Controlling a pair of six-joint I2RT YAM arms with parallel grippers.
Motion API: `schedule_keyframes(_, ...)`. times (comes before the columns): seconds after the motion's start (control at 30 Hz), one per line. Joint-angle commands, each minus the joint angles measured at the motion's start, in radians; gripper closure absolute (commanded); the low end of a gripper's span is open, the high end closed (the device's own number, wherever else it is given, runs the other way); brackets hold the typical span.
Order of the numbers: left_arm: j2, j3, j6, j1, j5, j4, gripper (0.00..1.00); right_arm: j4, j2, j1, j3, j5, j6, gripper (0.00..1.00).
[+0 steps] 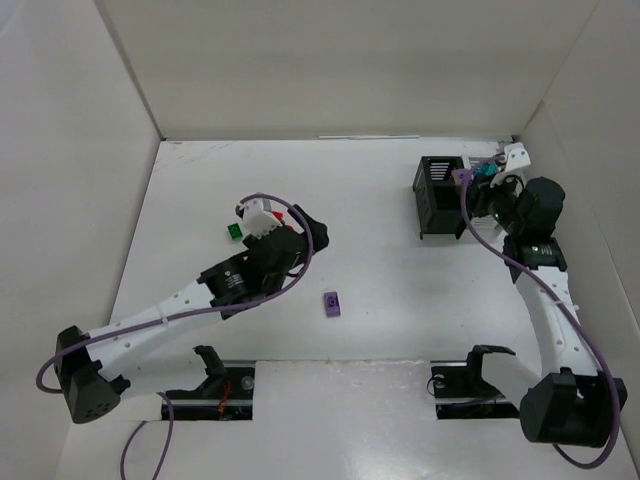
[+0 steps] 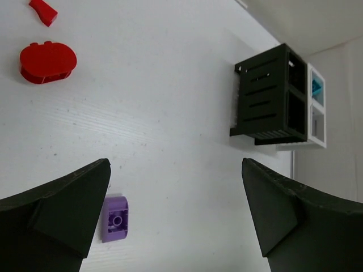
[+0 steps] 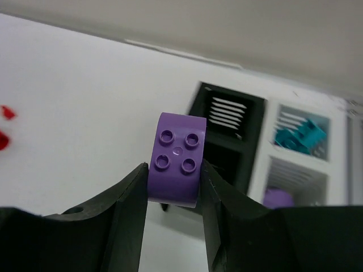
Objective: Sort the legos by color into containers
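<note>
My right gripper is shut on a purple lego with four studs and holds it in the air beside the containers; it also shows in the top view. The containers are a joined cluster: black bins and white bins. One white bin holds teal legos; another holds a purple lego. My left gripper is open and empty above the table. A second purple lego lies studs-down by its left finger. A green lego lies left of the left gripper.
Two red legos lie on the white table at the upper left of the left wrist view. The loose purple lego lies mid-table. White walls enclose the table on three sides.
</note>
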Motion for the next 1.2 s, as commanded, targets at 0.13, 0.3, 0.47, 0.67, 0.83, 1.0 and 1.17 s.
schedule_keyframes(0.13,0.092,-0.054,0.117,0.008,0.154,0.023,0.00,-0.350,0.151,-0.029,0.218,0.502,-0.126,1.00)
schedule_keyframes(0.3,0.221,0.011,0.141,0.008,0.179,-0.034,0.00,-0.401,0.243,-0.049,0.284,0.555,-0.151,1.00)
schedule_keyframes(0.47,0.301,0.032,0.126,0.008,0.216,-0.066,0.00,-0.386,0.314,-0.071,0.328,0.564,-0.151,0.99)
schedule_keyframes(0.67,0.336,0.021,0.126,0.008,0.280,-0.034,0.01,-0.406,0.404,-0.080,0.380,0.535,-0.160,0.95)
schedule_keyframes(0.83,0.355,0.011,0.126,0.008,0.300,-0.034,0.01,-0.415,0.441,-0.089,0.402,0.501,-0.160,0.89)
schedule_keyframes(1.0,0.387,0.002,0.137,0.008,0.335,-0.025,0.03,-0.441,0.452,-0.089,0.411,0.492,-0.160,0.66)
schedule_keyframes(1.17,0.420,0.012,0.137,-0.012,0.348,-0.025,0.04,-0.441,0.432,-0.089,0.411,0.510,-0.160,0.39)
